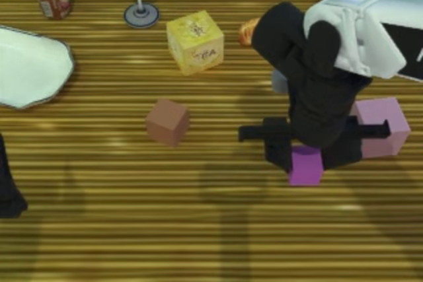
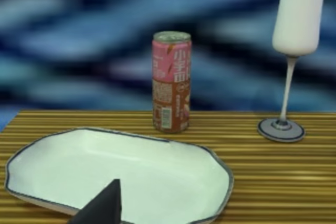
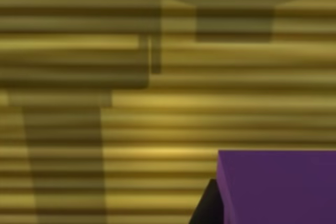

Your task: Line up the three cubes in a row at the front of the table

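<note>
Toward four o'clock from the counter's (image 1: pixel 99 229) middle in the top view, the right pincer (image 1: pixel 306 158) hangs straight down over the magenta cube (image 1: pixel 306 166), its two dark fingers flanking the cube at nine and three o'clock. The right wrist view shows one finger (image 3: pixel 207 205) against the cube's side, so I judge the pincer clenched on the magenta cube, though whether the cube is lifted or resting on the wood cannot be told. The pale pink cube (image 1: pixel 386 127) sits just beside the pincer at two o'clock, partly hidden by the arm; the brown cube (image 1: pixel 168 122) lies well apart at about ten o'clock, near the counter's middle. For a row along the front edge, the free space lies at six o'clock from the pincer, so the carry likely runs that way. The left pincer (image 1: pixel 10 196) is parked at the far left edge by the white tray (image 1: pixel 30 70); only one dark fingertip shows in its wrist view, so I cannot tell its state.
</note>
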### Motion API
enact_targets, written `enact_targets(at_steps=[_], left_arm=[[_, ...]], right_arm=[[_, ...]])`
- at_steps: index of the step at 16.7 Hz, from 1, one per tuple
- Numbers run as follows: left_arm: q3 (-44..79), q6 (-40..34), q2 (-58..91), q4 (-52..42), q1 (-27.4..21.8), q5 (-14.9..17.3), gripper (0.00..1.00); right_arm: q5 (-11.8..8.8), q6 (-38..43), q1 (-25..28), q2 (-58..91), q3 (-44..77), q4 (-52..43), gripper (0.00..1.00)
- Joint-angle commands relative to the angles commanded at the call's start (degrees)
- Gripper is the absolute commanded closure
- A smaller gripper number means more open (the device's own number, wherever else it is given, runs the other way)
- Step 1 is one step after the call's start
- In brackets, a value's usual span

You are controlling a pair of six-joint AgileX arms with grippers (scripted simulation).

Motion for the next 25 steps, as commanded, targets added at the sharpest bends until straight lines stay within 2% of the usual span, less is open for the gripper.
enact_targets(at_steps=[5, 12, 17, 25], left_arm=[[0.0, 0.0, 0.0, 0.0, 0.0, 0.0, 0.00], [0.0, 0.0, 0.0, 0.0, 0.0, 0.0, 0.00], [0.0, 0.0, 0.0, 0.0, 0.0, 0.0, 0.00], [0.0, 0.0, 0.0, 0.0, 0.0, 0.0, 0.00]], right_arm=[[-0.1, 0.0, -0.2, 0.5, -0.5, 0.9, 1.00], [0.0, 0.1, 0.0, 4.9, -8.8, 13.9, 1.00], [0.0, 0.1, 0.1, 5.3, -9.5, 14.8, 1.00], [0.0, 0.1, 0.1, 5.3, -9.5, 14.8, 0.40]])
